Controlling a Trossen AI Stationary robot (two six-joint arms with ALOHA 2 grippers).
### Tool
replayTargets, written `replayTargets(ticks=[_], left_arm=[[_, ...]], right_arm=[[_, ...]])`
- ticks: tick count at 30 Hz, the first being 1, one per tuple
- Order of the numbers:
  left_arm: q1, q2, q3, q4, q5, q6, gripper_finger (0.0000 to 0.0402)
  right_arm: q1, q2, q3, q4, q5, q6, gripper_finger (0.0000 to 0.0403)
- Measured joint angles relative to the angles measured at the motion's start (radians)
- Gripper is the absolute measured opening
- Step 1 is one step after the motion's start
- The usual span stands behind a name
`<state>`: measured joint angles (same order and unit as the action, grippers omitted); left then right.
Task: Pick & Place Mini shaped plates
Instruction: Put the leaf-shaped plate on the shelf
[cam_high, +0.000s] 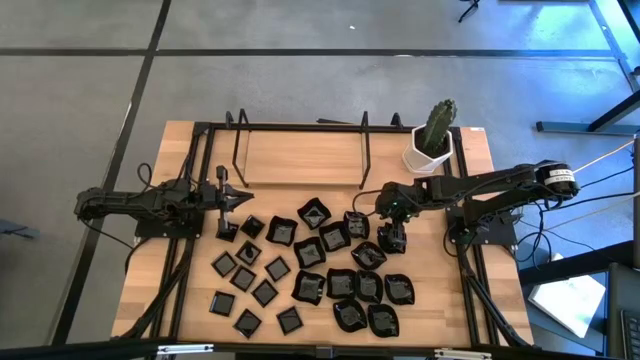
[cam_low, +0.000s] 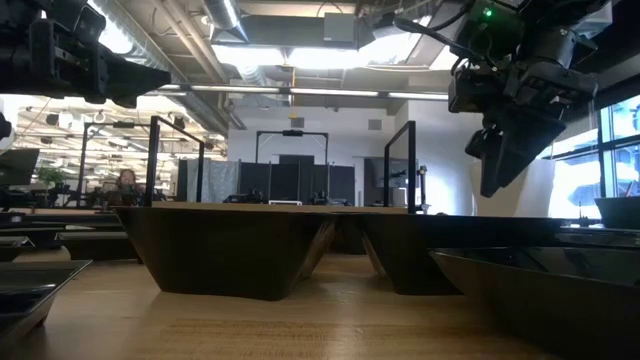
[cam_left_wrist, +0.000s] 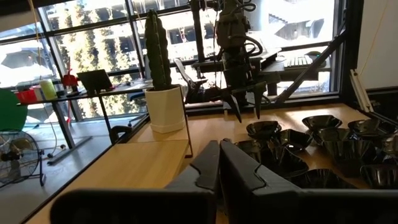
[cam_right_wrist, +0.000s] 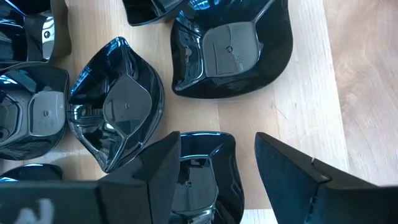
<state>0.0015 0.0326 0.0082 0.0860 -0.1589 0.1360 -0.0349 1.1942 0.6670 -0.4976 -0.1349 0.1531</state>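
The mini shaped plates (cam_high: 318, 268) are spread over the wooden table (cam_high: 300, 155), all on the near side of the black wire rack (cam_high: 300, 140) that stands at the table's far edge. They are glossy black and come in several shapes. Little flat squares lie tilted like diamonds toward the left arm's side of the rack. Larger dishes with raised, wavy rims cluster toward the right arm's side. Seen close from the right wrist, each larger dish has a flat matte floor and steep, shiny walls that flare into soft corners.

The right gripper (cam_high: 393, 240) hangs just above the cluster of wavy-rimmed dishes, near the white cactus pot (cam_high: 428, 155). Its fingers are partly open and hold nothing, with one dish (cam_right_wrist: 202, 177) lying directly below the gap between them.

The left gripper (cam_high: 240, 197) hovers level just in front of the rack's left end, fingers pressed together and empty, above the small squares.
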Motion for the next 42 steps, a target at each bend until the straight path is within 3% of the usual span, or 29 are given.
replayTargets(ticks=[11, 24, 28, 42], left_arm=[[0.000, 0.000, 0.000, 0.000, 0.000, 0.000, 0.0010], [0.000, 0.000, 0.000, 0.000, 0.000, 0.000, 0.0011], [0.000, 0.000, 0.000, 0.000, 0.000, 0.000, 0.0011], [0.000, 0.000, 0.000, 0.000, 0.000, 0.000, 0.0011]], right_arm=[[0.000, 0.000, 0.000, 0.000, 0.000, 0.106, 0.0207], [0.000, 0.000, 0.000, 0.009, 0.009, 0.102, 0.0207], [0.000, 0.000, 0.000, 0.015, 0.053, 0.040, 0.0207], [0.000, 0.000, 0.000, -0.014, 0.054, -0.052, 0.0197]])
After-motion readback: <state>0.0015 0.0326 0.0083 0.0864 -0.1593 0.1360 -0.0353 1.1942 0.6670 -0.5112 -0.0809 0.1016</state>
